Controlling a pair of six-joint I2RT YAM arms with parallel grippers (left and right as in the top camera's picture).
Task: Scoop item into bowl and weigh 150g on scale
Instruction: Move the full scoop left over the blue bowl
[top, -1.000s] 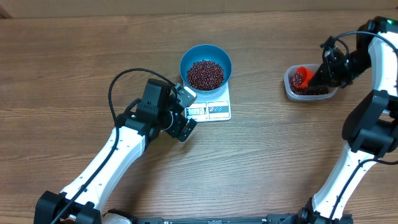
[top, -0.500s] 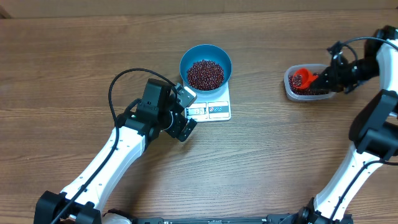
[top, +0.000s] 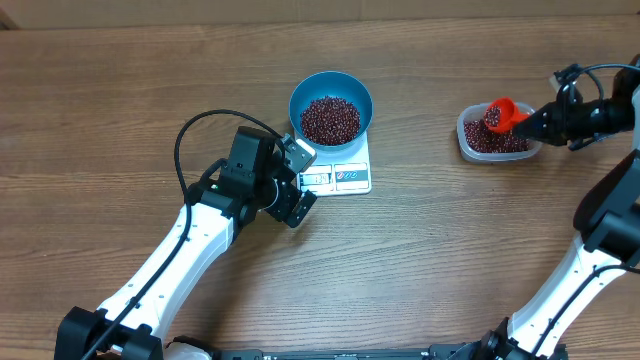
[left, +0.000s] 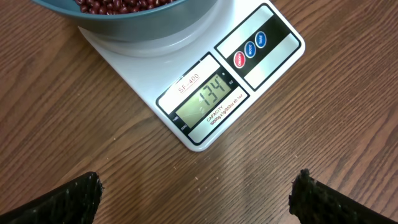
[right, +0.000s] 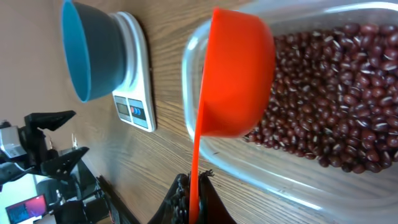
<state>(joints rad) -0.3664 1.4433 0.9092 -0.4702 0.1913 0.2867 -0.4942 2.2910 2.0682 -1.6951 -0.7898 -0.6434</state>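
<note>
Overhead: small glossy maroon beans (top: 330, 120) lie heaped in the round blue bowl (top: 330, 82), which sits on the flat white scale (top: 352, 178) on the wood-grain tabletop (top: 450, 250).

Left wrist: the left claw (left: 196, 194) is spread wide before the scale's display, which reads 134.

Right wrist: the right claw (right: 189, 200) pinches the thin handle of an orange plastic scoop (right: 239, 74) above the clear tub (right: 280, 180) of beans.

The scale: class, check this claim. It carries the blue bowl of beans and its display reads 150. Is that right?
Not quite. The scale does carry the blue bowl of beans, but its display reads 134, not 150, as the left wrist view shows.
</note>
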